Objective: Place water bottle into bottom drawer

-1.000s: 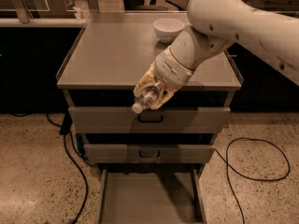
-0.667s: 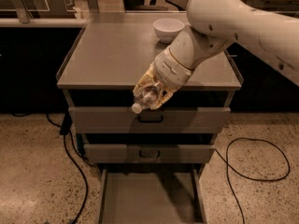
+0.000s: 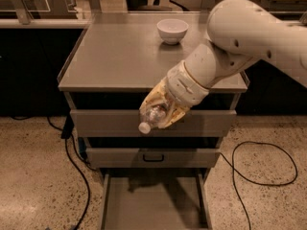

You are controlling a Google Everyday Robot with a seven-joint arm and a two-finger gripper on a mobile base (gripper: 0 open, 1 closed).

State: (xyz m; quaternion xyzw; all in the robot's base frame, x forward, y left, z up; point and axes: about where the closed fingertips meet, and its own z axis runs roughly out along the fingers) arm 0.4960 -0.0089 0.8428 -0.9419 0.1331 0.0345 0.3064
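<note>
Just before the top drawer [image 3: 98, 123], off the tabletop's [image 3: 120, 56] front edge, the hand [image 3: 160, 110] is seen closed around the water bottle [image 3: 153, 115], its yellowish fingers [image 3: 169, 119] wrapped about the clear body. The bottle's long axis is tilted, the white cap pointed toward 7 o'clock and the base hidden within the grasp. The bottom drawer [image 3: 153, 205] is pulled open and lies at 6 o'clock from the hand, well below it, with the shut middle drawer [image 3: 120, 157] between. The arm [image 3: 249, 32] is reached in from 2 o'clock, its wrist angled downward. A descent toward 6 o'clock is judged necessary before any release. A white bowl [image 3: 172, 30] is seen on the tabletop at 12 o'clock.
</note>
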